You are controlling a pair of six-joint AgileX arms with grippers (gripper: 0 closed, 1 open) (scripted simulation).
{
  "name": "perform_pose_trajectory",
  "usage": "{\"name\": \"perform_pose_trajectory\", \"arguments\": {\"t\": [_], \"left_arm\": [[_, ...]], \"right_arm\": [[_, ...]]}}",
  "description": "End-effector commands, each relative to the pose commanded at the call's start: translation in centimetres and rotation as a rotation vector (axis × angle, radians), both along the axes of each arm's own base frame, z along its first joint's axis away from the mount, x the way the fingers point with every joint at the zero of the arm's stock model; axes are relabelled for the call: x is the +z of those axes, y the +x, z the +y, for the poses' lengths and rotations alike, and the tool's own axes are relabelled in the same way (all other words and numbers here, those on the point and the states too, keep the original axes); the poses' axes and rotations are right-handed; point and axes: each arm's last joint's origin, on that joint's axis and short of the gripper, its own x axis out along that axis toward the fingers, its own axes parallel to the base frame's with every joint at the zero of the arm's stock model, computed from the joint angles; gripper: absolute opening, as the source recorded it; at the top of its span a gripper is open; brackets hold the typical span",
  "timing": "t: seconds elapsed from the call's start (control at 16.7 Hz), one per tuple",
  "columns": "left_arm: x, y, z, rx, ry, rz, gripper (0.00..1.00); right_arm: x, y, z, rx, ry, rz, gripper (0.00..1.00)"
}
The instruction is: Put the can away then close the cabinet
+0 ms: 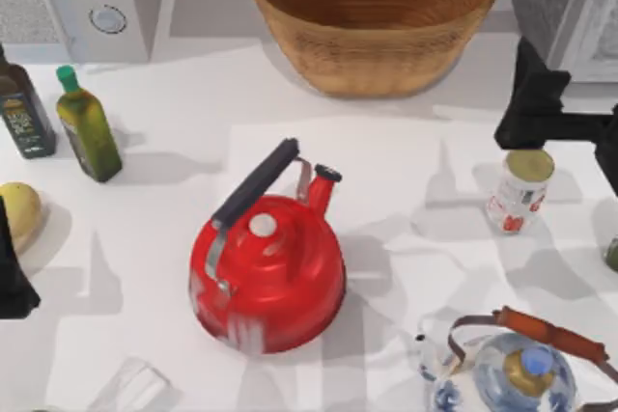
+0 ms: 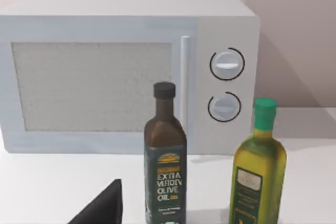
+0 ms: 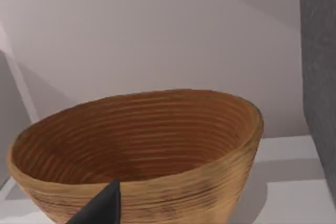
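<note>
Your can [image 1: 519, 190] stands upright near the table's right edge, just below the right gripper [image 1: 537, 103], whose dark bulk hides its jaws, so you cannot tell their opening; the left gripper [image 1: 12, 272] sits cut off at the left edge, jaws likewise unreadable; the cabinet [image 1: 565, 7] is cropped at the top right corner.

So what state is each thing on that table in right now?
can: upright, on the table's right side, not gripped
red kettle: upright, lid on
green-capped bottle: standing, capped
dark oil bottle: standing, capped
microwave: door shut
basket: upright, nothing visible inside
glass kettle: upright, lid on
right gripper: above the table, just behind the can
left gripper: at the left edge
</note>
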Motion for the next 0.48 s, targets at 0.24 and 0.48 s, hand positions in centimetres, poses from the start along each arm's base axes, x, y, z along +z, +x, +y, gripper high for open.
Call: {"name": "perform_pose_trajectory", "arguments": {"t": [0.24,0.48], "left_arm": [[0.0,0.0,0.0,0.0,0.0,0.0,1.0],[0.0,0.0,0.0,0.0,0.0,0.0,1.0]], "right_arm": [[-7.0,2.4,2.1,-0.041,-0.093,0.213,1.0],[-12.6,1.8,1.3,-0.087,-0.191,0.386,1.0]]}}
